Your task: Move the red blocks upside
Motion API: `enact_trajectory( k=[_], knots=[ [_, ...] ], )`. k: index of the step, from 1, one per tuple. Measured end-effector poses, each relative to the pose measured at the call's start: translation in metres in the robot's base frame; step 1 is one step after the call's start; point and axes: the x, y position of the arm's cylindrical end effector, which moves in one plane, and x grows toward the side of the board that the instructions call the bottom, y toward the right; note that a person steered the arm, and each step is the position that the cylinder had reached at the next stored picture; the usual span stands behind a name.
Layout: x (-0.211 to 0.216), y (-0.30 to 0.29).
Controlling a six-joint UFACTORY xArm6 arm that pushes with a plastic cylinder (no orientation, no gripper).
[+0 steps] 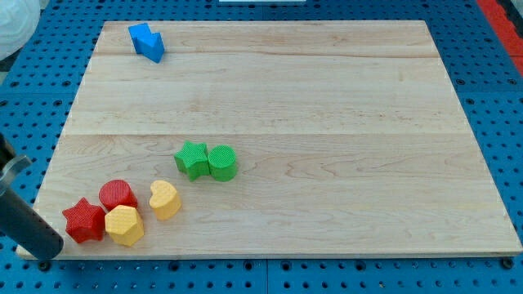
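Two red blocks were seen close together at about eight o'clock on the desk (327,122), near its lower left corner. The red star (83,220) lay lowest and furthest to the view's left, and the red cylinder (118,195) sat just beside it at its one o'clock, the two appearing to touch. A yellow hexagon (124,225) was pressed against both, at three o'clock of the star and at six o'clock of the cylinder. A yellow heart (164,199) was placed just beside the hexagon at its two o'clock, near the cylinder's three o'clock side. Further toward the middle, a green star (192,159) and a green cylinder (222,162) were found touching side by side, the star on the view's left. Two blue blocks (146,41), their shapes not clearly made out, were set well apart from all the others at eleven o'clock, near the desk's top left corner. The dark rod was seen entering from the view's left edge, and my tip (51,250) was located at the desk's lower left corner, at about eight o'clock of the red star, near it but apart. No hand was carried by the arm, so nothing was held.
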Motion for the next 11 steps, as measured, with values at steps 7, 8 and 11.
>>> enact_trajectory(
  k=[7,8,11],
  knots=[
    [-0.042,0.121],
    [-0.039,0.113],
    [-0.035,0.093]
  ],
)
